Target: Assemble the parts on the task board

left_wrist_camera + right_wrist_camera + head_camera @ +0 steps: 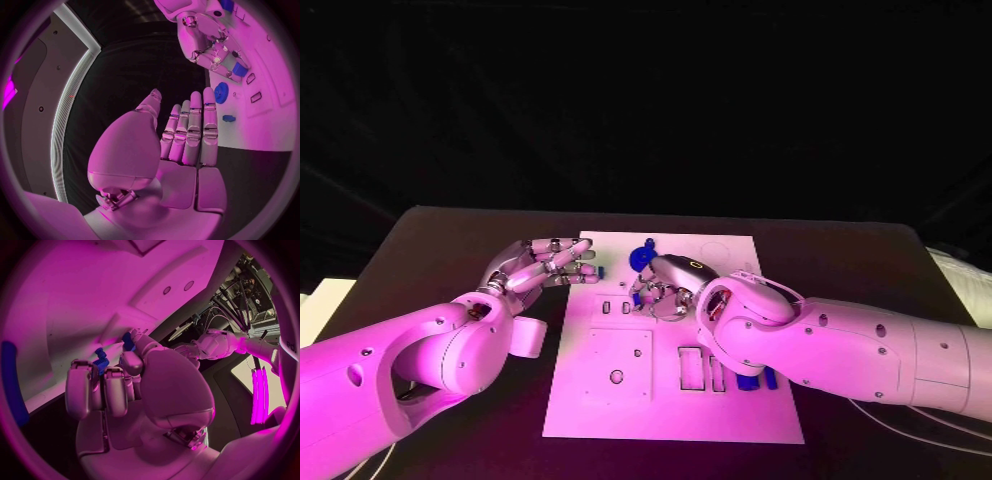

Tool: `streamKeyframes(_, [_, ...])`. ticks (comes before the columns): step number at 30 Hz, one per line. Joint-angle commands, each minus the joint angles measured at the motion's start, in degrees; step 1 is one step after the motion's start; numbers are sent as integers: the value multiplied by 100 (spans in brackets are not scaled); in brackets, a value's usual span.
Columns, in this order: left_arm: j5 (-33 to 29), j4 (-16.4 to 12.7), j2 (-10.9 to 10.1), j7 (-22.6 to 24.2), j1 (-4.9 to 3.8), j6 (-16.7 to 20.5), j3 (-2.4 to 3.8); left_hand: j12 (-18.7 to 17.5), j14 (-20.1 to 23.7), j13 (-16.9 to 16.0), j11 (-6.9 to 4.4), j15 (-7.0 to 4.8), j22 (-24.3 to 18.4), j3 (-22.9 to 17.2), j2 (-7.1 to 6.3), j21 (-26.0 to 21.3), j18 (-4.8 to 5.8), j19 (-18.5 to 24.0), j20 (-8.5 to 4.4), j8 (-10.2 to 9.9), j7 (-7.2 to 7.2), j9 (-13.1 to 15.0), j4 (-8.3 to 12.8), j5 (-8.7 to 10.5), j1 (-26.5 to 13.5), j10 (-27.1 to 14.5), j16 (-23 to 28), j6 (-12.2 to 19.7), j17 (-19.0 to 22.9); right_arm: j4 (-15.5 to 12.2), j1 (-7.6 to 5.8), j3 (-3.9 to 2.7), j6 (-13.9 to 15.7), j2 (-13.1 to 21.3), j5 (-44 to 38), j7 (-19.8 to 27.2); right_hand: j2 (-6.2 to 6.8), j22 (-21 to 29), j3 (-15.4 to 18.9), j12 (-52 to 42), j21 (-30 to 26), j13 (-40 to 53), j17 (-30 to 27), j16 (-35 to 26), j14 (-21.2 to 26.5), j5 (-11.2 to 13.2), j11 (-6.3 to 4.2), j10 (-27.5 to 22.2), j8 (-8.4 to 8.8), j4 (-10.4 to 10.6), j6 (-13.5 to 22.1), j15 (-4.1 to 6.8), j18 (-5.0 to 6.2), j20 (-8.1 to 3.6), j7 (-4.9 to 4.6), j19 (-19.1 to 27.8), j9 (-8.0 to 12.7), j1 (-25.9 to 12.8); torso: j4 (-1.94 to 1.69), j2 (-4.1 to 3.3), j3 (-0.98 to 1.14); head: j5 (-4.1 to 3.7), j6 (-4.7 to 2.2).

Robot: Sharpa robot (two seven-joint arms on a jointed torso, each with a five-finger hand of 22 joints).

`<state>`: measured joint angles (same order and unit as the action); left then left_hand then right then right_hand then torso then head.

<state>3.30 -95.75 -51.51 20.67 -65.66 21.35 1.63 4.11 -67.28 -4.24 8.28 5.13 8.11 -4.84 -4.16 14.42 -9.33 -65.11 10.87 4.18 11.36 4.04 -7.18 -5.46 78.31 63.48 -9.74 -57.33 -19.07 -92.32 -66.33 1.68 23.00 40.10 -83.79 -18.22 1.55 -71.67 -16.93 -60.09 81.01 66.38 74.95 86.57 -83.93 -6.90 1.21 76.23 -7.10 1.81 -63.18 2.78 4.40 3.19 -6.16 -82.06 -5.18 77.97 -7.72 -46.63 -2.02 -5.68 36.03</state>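
**Right hand brings a blue part down to the board's upper slots**

My right hand (672,285) hangs over the upper middle of the task board (733,420), fingers curled around a small blue part (101,360) pinched at the fingertips. In the right wrist view the piece sits between my fingers, close against the white plate; whether it has entered a slot I cannot tell. My left hand (542,265) waits at the board's nine o'clock edge, fingers straight and pressed side by side, holding nothing. A round blue part (642,256) lies on the plate at about twelve o'clock from my right hand, and another small blue piece (229,118) rests near the board's edge off my left fingertips. More blue parts (754,380) lie at five o'clock, partly hidden under my right forearm. I judge this the seating step: the held part must be lined up with its cut-out and pressed straight in. The next move calls for a small, careful push, without tilting the piece.
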Motion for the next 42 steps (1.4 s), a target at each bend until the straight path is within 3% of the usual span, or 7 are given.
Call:
streamKeyframes(1, [-24,-12,3,51,-5,-78,4,-20,7,4,16,13,-7,21,35,-35,-87,24,14,-13,25,-2,12,29,-40,-5,27,25,-6,-22,15,1,-162,-10,-162,-90,-10,-1,22,46,-24,-25,946,-32,-476,28,-40,-1,-39,36,-137,36,-64,-21,59,7,-147,-82,10,2,7,28,15])
streamKeyframes(24, [-24,-18,-9,25,-5,-90,4,-23,7,4,17,13,-8,20,44,-38,-88,23,14,-15,26,-2,18,29,-36,-9,32,27,-11,-73,40,0,-383,54,-508,-219,134,93,69,348,-80,-235,876,-90,-458,152,-20,-126,17,64,-74,24,-47,-15,29,47,-136,-204,1,2,5,-7,64])
streamKeyframes(42, [-24,-13,-8,-20,-5,-98,4,-28,8,6,20,15,-9,21,52,-42,-88,22,16,-20,30,-4,26,30,-32,-20,39,36,-18,-82,42,0,-345,53,-494,-193,431,188,304,819,-151,-589,736,-218,-420,-20,59,-325,162,202,117,-41,-30,43,-60,94,-83,-467,4,2,3,-4,72])
